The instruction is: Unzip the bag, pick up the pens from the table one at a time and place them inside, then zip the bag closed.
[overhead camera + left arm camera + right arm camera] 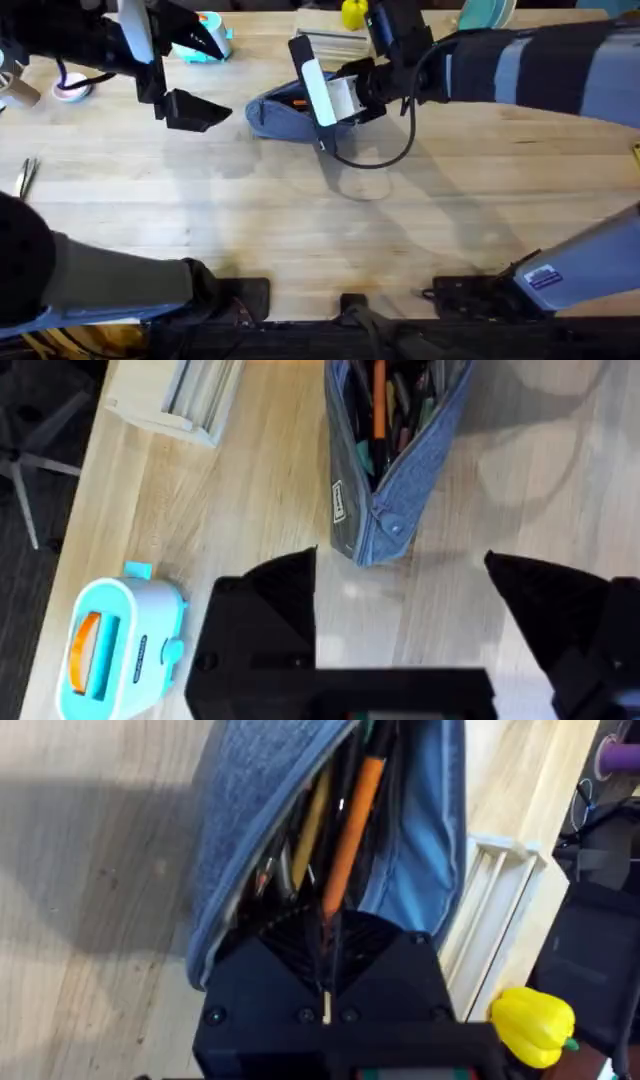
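The grey-blue bag (272, 118) lies on the table (300, 220) at the back middle, its zipper open (400, 460). An orange pen (352, 815) slants into the opening, beside darker pens inside (398, 405). My right gripper (325, 948) sits at the bag's mouth, shut on the orange pen's lower end; the overhead view has it over the bag (300, 100). The left gripper (200, 110) hovers just left of the bag, open and holding nothing, its fingers (285, 595) spread wide short of the bag's closed end.
A teal toy toaster (205, 40) and a white slatted rack (330, 45) stand behind the bag. A yellow toy pepper (353, 12) sits at the back edge, a tape roll (70, 88) far left, and metal tweezers (25, 175) near the left edge.
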Controlling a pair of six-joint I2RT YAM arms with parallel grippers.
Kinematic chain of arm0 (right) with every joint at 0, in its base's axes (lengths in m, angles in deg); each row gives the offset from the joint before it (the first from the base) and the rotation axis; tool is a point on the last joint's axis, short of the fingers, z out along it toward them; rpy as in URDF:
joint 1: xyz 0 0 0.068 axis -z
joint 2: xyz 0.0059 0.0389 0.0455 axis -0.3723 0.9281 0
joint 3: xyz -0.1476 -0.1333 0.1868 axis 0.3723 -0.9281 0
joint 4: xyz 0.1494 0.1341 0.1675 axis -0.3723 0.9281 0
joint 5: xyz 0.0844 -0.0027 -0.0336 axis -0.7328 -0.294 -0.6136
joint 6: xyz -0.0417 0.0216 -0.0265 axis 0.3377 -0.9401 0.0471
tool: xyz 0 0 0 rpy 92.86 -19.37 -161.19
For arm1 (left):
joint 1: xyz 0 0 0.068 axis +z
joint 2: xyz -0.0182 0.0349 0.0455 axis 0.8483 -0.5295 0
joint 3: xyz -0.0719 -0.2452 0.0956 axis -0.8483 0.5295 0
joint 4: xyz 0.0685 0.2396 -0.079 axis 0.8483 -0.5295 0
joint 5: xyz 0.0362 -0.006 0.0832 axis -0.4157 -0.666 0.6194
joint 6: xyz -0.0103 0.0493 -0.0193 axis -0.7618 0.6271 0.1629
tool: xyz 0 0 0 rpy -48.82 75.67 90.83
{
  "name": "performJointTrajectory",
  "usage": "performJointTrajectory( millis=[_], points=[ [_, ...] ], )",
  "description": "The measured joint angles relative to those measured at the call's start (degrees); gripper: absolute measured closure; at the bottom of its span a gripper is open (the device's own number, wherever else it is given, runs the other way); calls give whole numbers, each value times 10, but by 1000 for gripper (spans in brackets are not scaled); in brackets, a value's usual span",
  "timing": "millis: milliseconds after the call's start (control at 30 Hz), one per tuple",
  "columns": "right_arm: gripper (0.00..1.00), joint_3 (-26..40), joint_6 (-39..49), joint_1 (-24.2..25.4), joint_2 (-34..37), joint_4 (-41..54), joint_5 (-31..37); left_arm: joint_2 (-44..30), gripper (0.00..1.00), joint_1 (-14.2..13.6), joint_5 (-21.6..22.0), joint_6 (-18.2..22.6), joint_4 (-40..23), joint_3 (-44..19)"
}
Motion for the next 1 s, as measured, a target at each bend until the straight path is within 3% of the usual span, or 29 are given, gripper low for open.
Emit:
performJointTrajectory(
  millis=[133, 233, 367, 400, 667, 1000],
  points=[
    [970, 3, 1, -6, 6, -8, 4, 0, 8, 0, 0, 0, 0, 0],
    [824, 3, 0, -10, 10, -11, 4, 0, 8, 0, 0, 0, 0, 0],
    [296, 15, 3, -11, 13, -27, 5, 0, 7, 0, 0, 0, 0, 0],
    [15, 24, 5, -11, 9, -30, 6, 0, 8, 0, 0, 0, 0, 0],
    [4, 24, -14, -10, 7, -20, 5, 0, 7, 0, 0, 0, 0, 0],
    [4, 16, -142, 12, -59, -6, 6, 0, 7, 0, 0, 0, 0, 0]
  ],
)
